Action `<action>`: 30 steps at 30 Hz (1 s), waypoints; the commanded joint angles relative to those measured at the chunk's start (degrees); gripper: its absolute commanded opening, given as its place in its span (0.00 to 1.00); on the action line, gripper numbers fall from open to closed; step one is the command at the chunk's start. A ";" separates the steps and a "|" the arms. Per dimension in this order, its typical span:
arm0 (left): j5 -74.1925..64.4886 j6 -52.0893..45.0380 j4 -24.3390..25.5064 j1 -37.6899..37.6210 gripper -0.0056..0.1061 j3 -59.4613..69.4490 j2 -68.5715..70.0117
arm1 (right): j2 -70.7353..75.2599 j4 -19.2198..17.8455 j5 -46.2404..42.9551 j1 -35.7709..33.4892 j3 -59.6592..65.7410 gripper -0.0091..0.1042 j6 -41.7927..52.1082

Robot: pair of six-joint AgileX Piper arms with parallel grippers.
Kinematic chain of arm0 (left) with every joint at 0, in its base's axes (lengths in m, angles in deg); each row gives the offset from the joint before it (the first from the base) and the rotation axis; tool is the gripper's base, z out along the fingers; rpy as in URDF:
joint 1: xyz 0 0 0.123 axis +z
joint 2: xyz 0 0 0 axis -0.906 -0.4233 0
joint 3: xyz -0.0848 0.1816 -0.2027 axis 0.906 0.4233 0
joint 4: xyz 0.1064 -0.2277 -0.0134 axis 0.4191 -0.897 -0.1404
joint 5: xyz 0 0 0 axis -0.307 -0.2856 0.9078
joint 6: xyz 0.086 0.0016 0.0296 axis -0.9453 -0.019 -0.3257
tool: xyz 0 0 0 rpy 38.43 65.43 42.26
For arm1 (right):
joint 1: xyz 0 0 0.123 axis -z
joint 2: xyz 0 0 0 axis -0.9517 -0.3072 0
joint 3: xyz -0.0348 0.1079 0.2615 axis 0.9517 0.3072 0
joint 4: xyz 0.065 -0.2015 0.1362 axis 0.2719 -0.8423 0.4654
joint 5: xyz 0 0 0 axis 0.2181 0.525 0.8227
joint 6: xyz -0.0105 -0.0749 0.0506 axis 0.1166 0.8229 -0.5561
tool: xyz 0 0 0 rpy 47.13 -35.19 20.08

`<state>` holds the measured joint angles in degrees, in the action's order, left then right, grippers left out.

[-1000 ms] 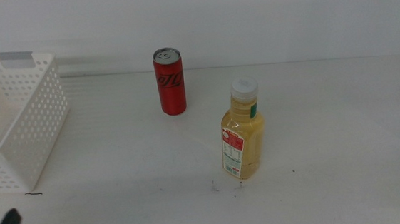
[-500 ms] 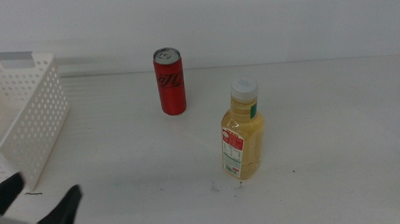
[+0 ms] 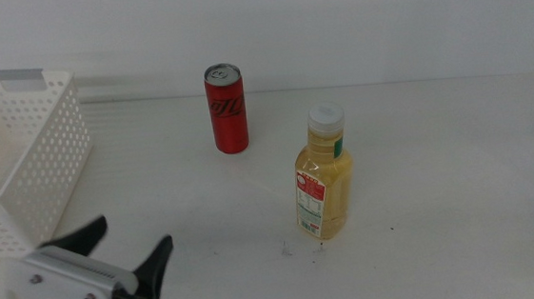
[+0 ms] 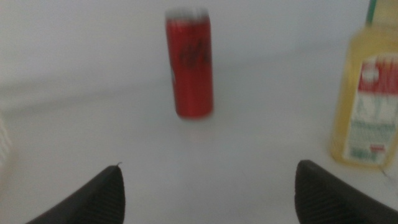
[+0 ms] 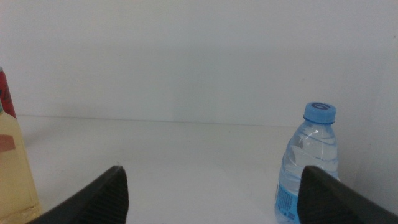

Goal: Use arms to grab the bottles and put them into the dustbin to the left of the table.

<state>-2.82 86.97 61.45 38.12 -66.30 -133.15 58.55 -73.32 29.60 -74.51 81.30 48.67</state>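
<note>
Soda can [image 3: 227, 109], slim and red, stands upright at the table's [image 3: 439, 155] far side, its lettering blurred in the left wrist view. Left gripper [image 3: 127, 251], low near the dustbin [image 3: 20, 159], is spread wide and empty; right gripper [image 5: 214, 186] likewise, beside a water bottle [image 5: 308, 165] cut off below.

Overhead we look forward, down across the table [image 3: 439, 155]. Wrist views sit low, level. We share the red can [image 3: 227, 109] [image 4: 189, 64] between overhead and left wrist.

Left tool [image 3: 126, 242]: two dark pointed jaws, white screwed bracket, black cable.
</note>
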 commanded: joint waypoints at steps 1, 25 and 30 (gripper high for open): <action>2.25 3.86 1.04 -0.33 0.89 0.13 -3.77 | 0.23 -0.69 -0.45 0.12 0.23 0.89 0.35; 2.25 7.17 0.49 -0.07 0.89 -1.23 -3.56 | 0.23 -0.69 -0.45 0.12 0.23 0.89 0.35; -1.10 7.07 0.49 -0.07 0.89 -6.43 -3.68 | 0.23 -0.69 -0.45 0.12 0.23 0.89 0.35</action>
<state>-2.41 93.27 62.64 38.12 -70.64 -137.00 58.55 -73.43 29.60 -74.51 81.30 48.67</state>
